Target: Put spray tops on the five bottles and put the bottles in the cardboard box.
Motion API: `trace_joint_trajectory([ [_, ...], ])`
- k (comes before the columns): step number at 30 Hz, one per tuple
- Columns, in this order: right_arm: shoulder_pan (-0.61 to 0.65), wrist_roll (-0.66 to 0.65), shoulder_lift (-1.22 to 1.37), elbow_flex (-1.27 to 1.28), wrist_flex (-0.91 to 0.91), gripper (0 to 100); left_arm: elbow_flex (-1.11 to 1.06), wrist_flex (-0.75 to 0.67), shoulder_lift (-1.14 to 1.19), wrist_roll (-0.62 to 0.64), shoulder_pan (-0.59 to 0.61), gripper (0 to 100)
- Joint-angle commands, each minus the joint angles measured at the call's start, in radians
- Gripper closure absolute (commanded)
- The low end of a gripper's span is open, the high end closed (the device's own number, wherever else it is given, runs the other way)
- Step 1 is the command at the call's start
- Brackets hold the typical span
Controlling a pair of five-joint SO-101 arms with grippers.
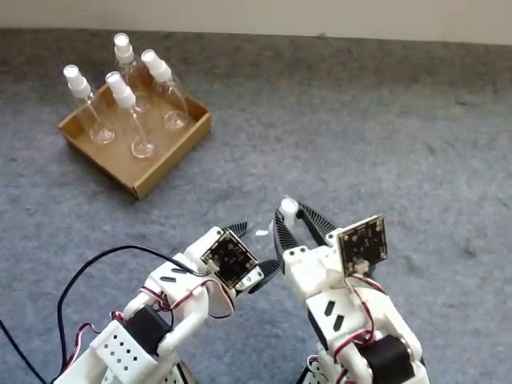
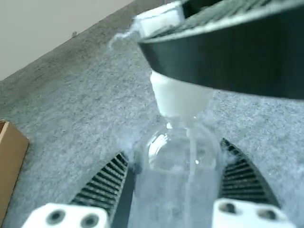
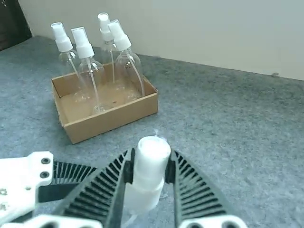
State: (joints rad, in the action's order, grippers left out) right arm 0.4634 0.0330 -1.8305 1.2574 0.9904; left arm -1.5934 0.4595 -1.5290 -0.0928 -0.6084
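A clear bottle (image 2: 178,166) stands between the two arms, and my left gripper (image 2: 175,190) (image 1: 256,248) is shut on its body. A white spray top (image 3: 147,171) (image 1: 288,208) sits on the bottle's neck with its thin tube hanging inside. My right gripper (image 3: 148,183) (image 1: 293,214) is shut on that spray top from the side. The cardboard box (image 1: 164,172) (image 3: 109,116) lies at the far left of the table. Several bottles with white spray tops (image 1: 132,108) (image 3: 90,61) stand upright in it.
Grey carpet covers the table, with open floor between the grippers and the box and to the right. A black cable (image 1: 88,276) loops at the near left beside the left arm. A pale wall (image 3: 213,28) runs along the far edge.
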Motion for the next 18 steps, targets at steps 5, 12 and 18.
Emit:
trace_joint_trajectory([
  [5, 0.01, -0.018, -0.01, -0.131, 0.097, 94.1, -0.001, -0.092, -0.015, 0.196, 0.074, 89],
  [12, 0.01, -0.018, -0.01, -0.13, 0.17, 78.8, -0.001, -0.092, -0.015, 0.195, 0.077, 89],
  [18, 0.005, -0.018, -0.01, -0.139, 0.166, 78.8, -0.001, -0.092, -0.015, 0.193, 0.079, 89],
])
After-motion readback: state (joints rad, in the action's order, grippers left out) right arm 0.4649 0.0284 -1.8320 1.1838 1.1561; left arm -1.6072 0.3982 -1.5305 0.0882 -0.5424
